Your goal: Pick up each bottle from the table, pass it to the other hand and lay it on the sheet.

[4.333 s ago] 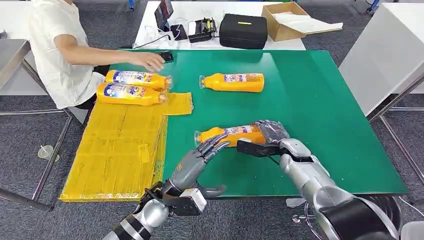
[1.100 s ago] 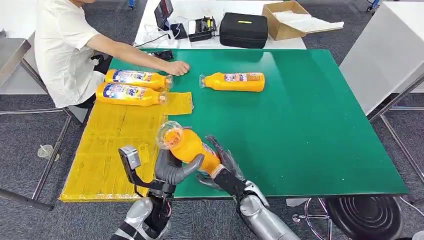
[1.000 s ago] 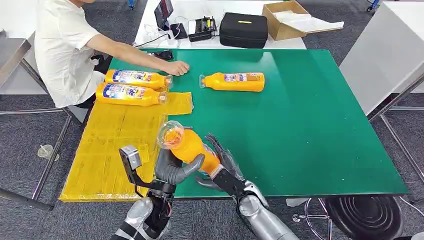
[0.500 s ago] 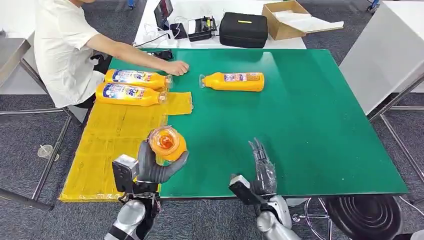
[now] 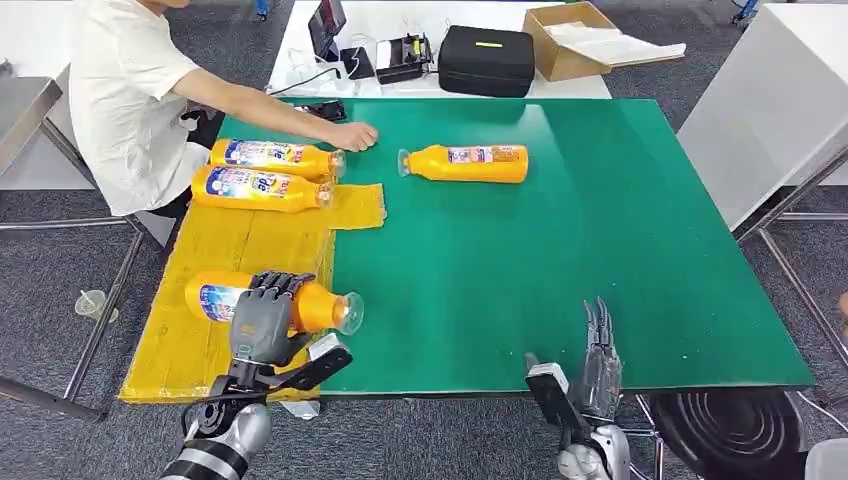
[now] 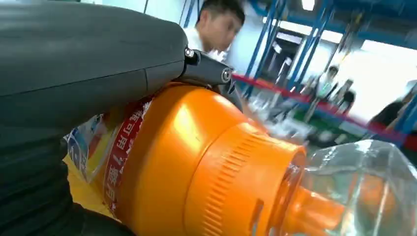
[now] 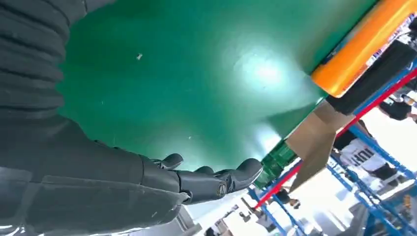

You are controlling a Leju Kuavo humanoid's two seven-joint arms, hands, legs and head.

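Note:
My left hand (image 5: 262,318) grips an orange bottle (image 5: 212,297) that lies on its side over the yellow sheet (image 5: 235,262), clear cap pointing toward the green table (image 5: 600,230). The left wrist view shows the same bottle (image 6: 196,162) close up under my left hand (image 6: 74,64). Two more orange bottles (image 5: 272,156) (image 5: 262,188) lie side by side at the sheet's far end. Another orange bottle (image 5: 470,163) lies on the green table. My right hand (image 5: 598,365) is open at the table's near edge, fingers straight; the right wrist view shows the right hand (image 7: 162,182) holding nothing above the green table (image 7: 196,73).
A person in a white shirt (image 5: 120,90) sits at the far left, one hand (image 5: 352,135) resting on the table near the bottles. A black case (image 5: 487,60), a cardboard box (image 5: 575,40) and electronics stand on the white table behind.
My left hand has swung the bottle from upright down over the sheet, lying sideways. My right hand has drawn back to the table's near edge.

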